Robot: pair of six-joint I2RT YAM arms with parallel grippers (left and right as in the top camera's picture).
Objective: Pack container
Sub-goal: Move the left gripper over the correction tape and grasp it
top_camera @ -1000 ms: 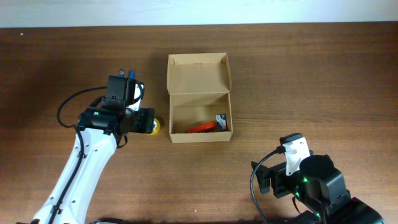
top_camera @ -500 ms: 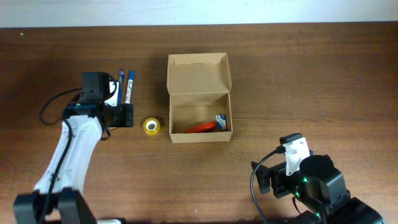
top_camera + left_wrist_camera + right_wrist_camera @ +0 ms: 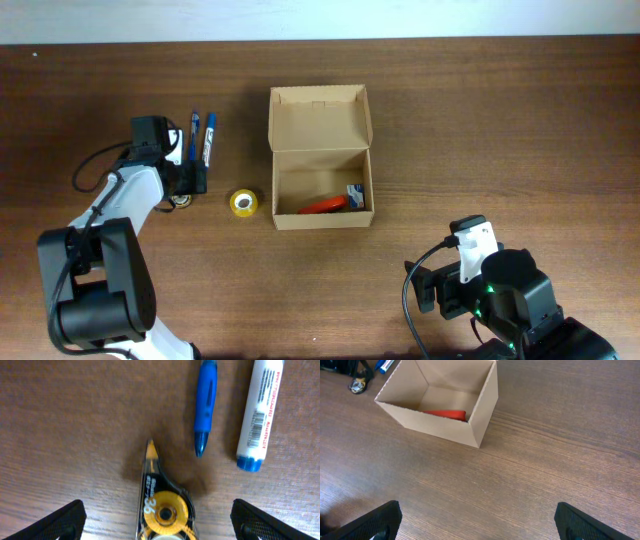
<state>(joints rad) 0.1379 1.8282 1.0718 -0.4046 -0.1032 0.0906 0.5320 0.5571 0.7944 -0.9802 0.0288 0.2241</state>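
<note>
The left tool (image 3: 196, 182) hangs released near the table's left edge. Its fingers are spread either side of a correction-tape dispenser (image 3: 161, 505), whose long axis runs crosswise to their closing line, so they would close across its narrow width. The open container (image 3: 320, 221) sits mid-table toward the far edge, past a yellow tape roll (image 3: 242, 203). The right tool (image 3: 480, 525), also released, is farther off by the near right corner.

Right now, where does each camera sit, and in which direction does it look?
Overhead: above the table, looking straight down at the box; left arm and right arm show.
Left wrist: low over the table, facing down at the correction tape and blue pen; its fingertips at bottom corners.
Right wrist: looks forward and down at the box; its fingertips show.
Shared: the box, in overhead and right wrist.
</note>
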